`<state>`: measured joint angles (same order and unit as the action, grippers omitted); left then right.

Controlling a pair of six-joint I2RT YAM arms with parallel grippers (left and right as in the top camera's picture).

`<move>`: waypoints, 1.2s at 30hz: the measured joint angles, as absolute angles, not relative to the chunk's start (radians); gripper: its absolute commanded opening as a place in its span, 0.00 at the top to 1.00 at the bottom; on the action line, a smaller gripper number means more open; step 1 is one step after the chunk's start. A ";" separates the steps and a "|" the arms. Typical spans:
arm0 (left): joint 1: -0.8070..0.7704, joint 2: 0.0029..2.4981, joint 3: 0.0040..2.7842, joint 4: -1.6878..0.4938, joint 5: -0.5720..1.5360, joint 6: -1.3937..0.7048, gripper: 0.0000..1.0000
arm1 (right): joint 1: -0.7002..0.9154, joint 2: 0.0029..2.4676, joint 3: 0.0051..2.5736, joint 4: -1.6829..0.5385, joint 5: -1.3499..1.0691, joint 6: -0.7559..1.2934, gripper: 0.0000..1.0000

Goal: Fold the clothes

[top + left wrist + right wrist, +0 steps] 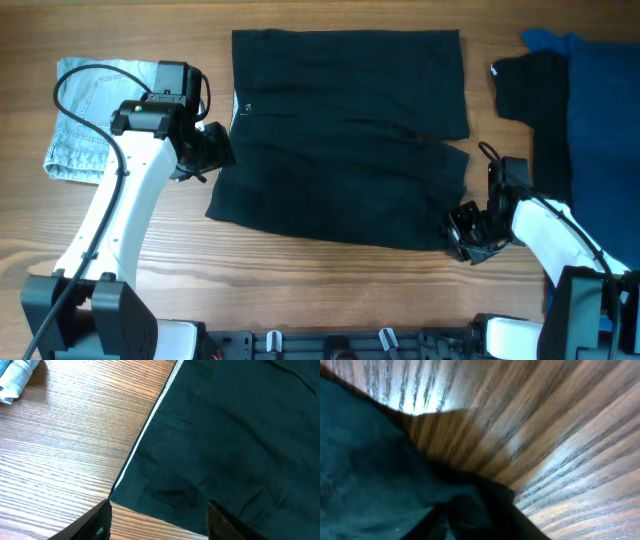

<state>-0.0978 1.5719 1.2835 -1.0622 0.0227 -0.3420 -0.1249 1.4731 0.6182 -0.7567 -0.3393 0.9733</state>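
**Item 1 — black garment**. Plain matte fabric, roughly rectangular, much larger than either gripper. It lies spread flat at the middle of the tabletop. The upper hem is close to the far edge and the lower hem stops short of the robot-side edge. A crease runs across it about halfway down, and the right side steps in at that line. In the left wrist view a pale strip borders the garment's left edge.

**Item 2 — left gripper**. At the garment's left edge, about halfway down it. Jaws stand wide apart, one side over bare wood and the other over the fabric. A corner of the cloth lies between them and nothing is pinched. The tips are above the cloth and do not touch it.

**Item 3 — right gripper**. At the garment's lower right corner, toward the robot-side right corner of the tabletop. Its wrist view is blurred and filled with dark fabric against wood, so the state of the jaws cannot be told.

**Item 4 — denim piece**. Light blue, folded, near the left edge of the tabletop. The left arm partly hides it, and it lies apart from the garment.

**Item 5 — blue cloth**. At the right edge, toward the far right corner. A dark cloth touches its left side, and both lie apart from the garment.
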 measured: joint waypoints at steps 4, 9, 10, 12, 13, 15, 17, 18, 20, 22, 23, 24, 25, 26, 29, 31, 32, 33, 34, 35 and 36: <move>-0.098 1.574 1.283 -1.076 0.031 -0.342 0.39 | -0.122 1.470 0.617 -0.735 -0.339 0.949 0.96; -0.098 1.610 1.242 -1.102 0.087 -0.356 0.16 | -0.122 1.470 0.617 -0.735 -0.338 0.910 0.96; -0.098 1.612 1.221 -1.099 0.091 -0.368 0.16 | -0.122 1.470 0.617 -0.735 -0.338 0.907 0.96; -0.091 1.614 1.143 -1.073 0.100 -0.416 0.18 | -0.122 1.470 0.617 -0.733 -0.337 0.888 0.96; -0.084 1.615 1.119 -1.050 0.103 -0.434 0.18 | -0.122 1.470 0.617 -0.732 -0.336 0.884 0.96; -0.065 1.618 1.053 -0.993 0.103 -0.487 0.18 | -0.122 1.469 0.616 -0.731 -0.336 0.882 0.96; -0.045 1.619 0.992 -0.959 0.110 -0.536 0.19 | -0.121 1.469 0.616 -0.731 -0.335 0.868 0.96; -0.032 1.620 0.970 -0.941 0.119 -0.553 0.20 | -0.121 1.469 0.616 -0.731 -0.335 0.862 0.96; -0.002 1.620 0.942 -0.908 0.149 -0.582 0.21 | -0.121 1.469 0.616 -0.731 -0.335 0.857 0.96; 0.015 1.620 0.925 -0.874 0.163 -0.599 0.22 | -0.121 1.469 0.616 -0.728 -0.335 0.857 0.96; 0.024 1.620 0.902 -0.843 0.169 -0.616 0.23 | -0.121 1.468 0.616 -0.727 -0.335 0.857 0.96; 0.027 1.620 0.883 -0.824 0.176 -0.629 0.24 | -0.121 1.468 0.616 -0.725 -0.335 0.857 0.96; 0.027 1.620 0.860 -0.801 0.191 -0.644 0.24 | -0.121 1.468 0.616 -0.723 -0.334 0.855 0.96; 0.027 1.620 0.834 -0.774 0.209 -0.654 0.25 | -0.121 1.468 0.616 -0.723 -0.334 0.853 0.96; 0.028 1.606 0.794 -0.723 0.235 -0.679 0.53 | -0.121 1.468 0.615 -0.721 -0.333 0.850 0.96; 0.029 1.600 0.783 -0.701 0.242 -0.694 0.69 | -0.121 1.468 0.615 -0.721 -0.333 0.850 0.96; 0.029 1.601 0.780 -0.698 0.246 -0.697 0.76 | -0.121 1.468 0.615 -0.720 -0.333 0.849 0.96; 0.029 1.601 0.775 -0.690 0.250 -0.694 0.78 | -0.121 1.468 0.615 -0.720 -0.333 0.849 0.96; 0.029 1.602 0.771 -0.687 0.253 -0.696 0.89 | -0.121 1.468 0.615 -0.720 -0.332 0.849 0.96; 0.029 1.603 0.770 -0.688 0.255 -0.697 0.96 | -0.121 1.468 0.615 -0.720 -0.333 0.846 0.96; 0.029 1.603 0.769 -0.689 0.256 -0.696 0.96 | -0.121 1.468 0.615 -0.719 -0.332 0.839 0.96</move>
